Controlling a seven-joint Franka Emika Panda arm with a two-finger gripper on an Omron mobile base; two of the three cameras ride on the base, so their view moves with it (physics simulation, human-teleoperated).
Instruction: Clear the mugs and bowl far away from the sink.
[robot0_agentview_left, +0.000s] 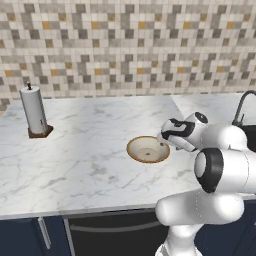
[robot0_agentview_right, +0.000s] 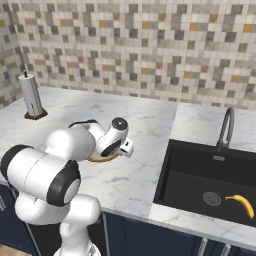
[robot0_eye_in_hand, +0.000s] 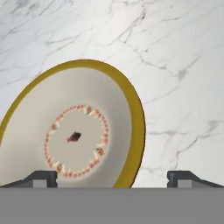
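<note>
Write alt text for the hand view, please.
The cream bowl with a tan rim fills the left of the view on the white marble counter, seen from just above. The open gripper straddles its right rim, fingertips apart.

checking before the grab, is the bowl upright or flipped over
Upright: the bowl sits on the counter with its cream inside and patterned centre facing up.

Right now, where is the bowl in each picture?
Left base view: bowl sits mid-counter, just left of the robot's arm.
Right base view: just a brown sliver of its rim peeks out under the arm.
Hand view: big, at lower left.
Shared landmark: the paper towel roll by the wall.
</note>
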